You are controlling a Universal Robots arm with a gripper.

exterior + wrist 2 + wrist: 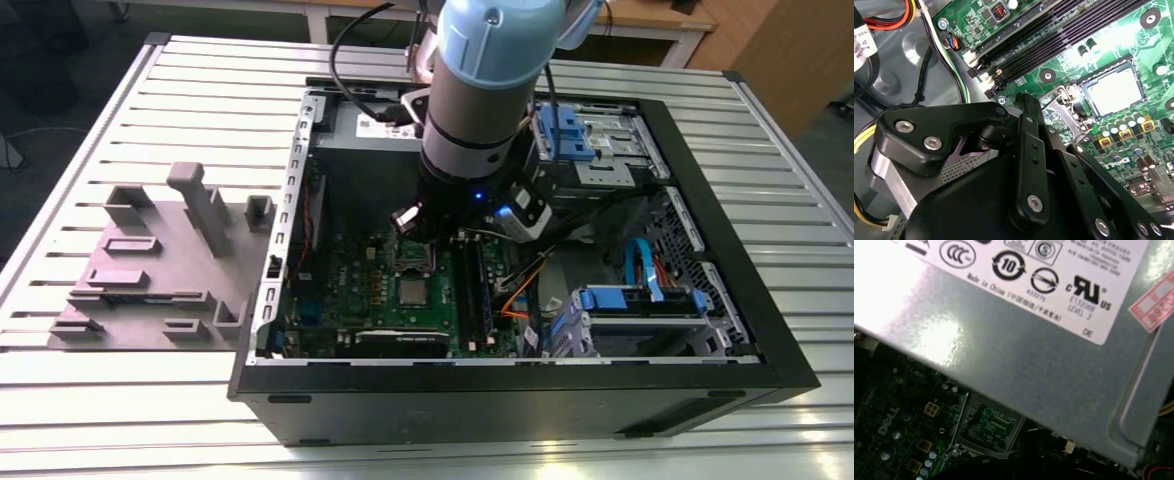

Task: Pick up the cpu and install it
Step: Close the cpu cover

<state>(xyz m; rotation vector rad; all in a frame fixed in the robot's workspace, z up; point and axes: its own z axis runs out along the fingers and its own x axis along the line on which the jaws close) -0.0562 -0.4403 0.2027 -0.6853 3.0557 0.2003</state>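
Cpu [414, 291]: a small silvery-grey square lying flat in the dark socket on the green motherboard [354, 290], inside an open computer case [534, 400] on a slatted table. In the second wrist view I see its pale top [1115, 90] framed by the socket. A thin metal retaining frame [1061, 111] just beside it appears to stand hinged open. The gripper [1024, 107] hangs over the board near the socket and apart from the chip. It carries nothing that I can see, and it is closed. The arm reaches down into the case from above. The grey power-supply box [1029, 355] stands close by in the first wrist view, and black memory slots [1054, 35] run alongside the socket. A grey block fixture [147, 265] sits on the table outside the case, on the exterior view's left. I judge the work to be in the install step: the cpu looks seated, but the retaining frame does not look shut over it. Any further move, in my judgement, calls for a slow, level approach that does not nudge the chip. It must also keep clear of the upright frame and of the loose cables [949, 65] beside the board.
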